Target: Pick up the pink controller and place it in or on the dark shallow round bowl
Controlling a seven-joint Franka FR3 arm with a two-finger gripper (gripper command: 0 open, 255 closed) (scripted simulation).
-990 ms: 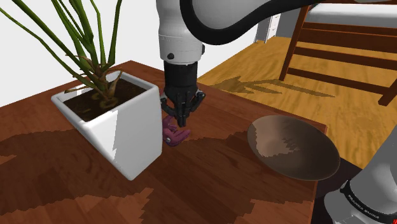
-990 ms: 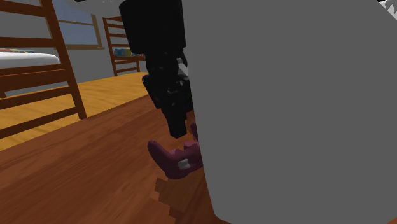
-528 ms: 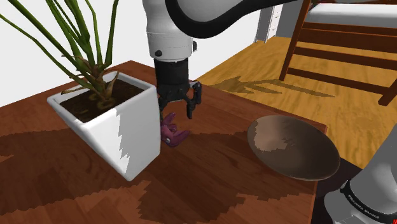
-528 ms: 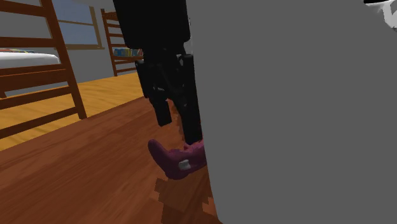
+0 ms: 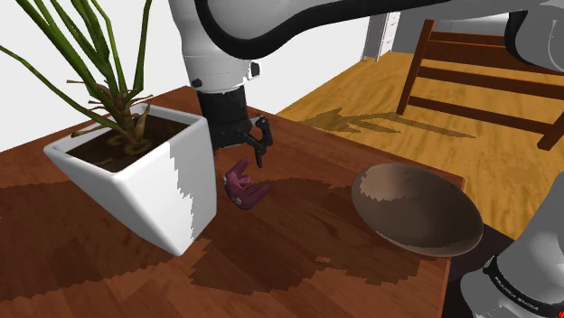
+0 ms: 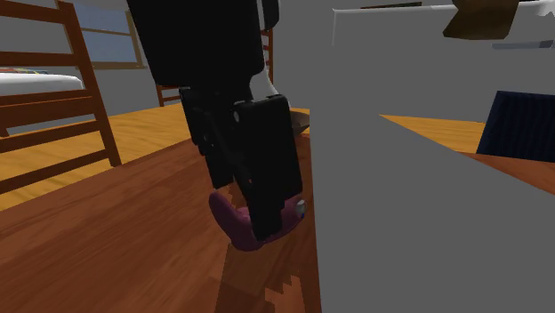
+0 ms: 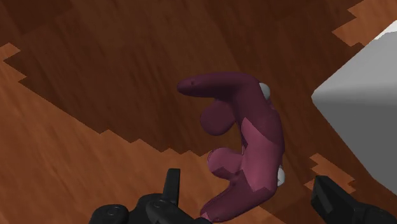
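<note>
The purple-pink controller point(image 5: 242, 185) lies on the wooden table close beside the white planter point(image 5: 136, 181). My black gripper point(image 5: 239, 155) hangs open just above it, one finger close against the planter's wall. In the wrist view the controller point(image 7: 251, 140) lies ahead of the gripper point(image 7: 248, 191), between the two spread fingers, which do not touch it. From the second exterior view a finger point(image 6: 267, 191) stands in front of the controller point(image 6: 229, 222) and hides part of it. The dark brown shallow bowl point(image 5: 425, 226) sits near the table's edge at the shoulder view's right.
The planter with its long green leaves point(image 5: 99, 63) leans over at the shoulder view's left; it looms grey point(image 6: 427, 204) in the second exterior view. Wooden bed frames point(image 5: 488, 81) stand on the floor beyond the table. My stand point(image 5: 515, 289) is at the lower right.
The gripper has opened from shut and moved down and to the shoulder view's left over the controller. The planter has shifted left with it.
</note>
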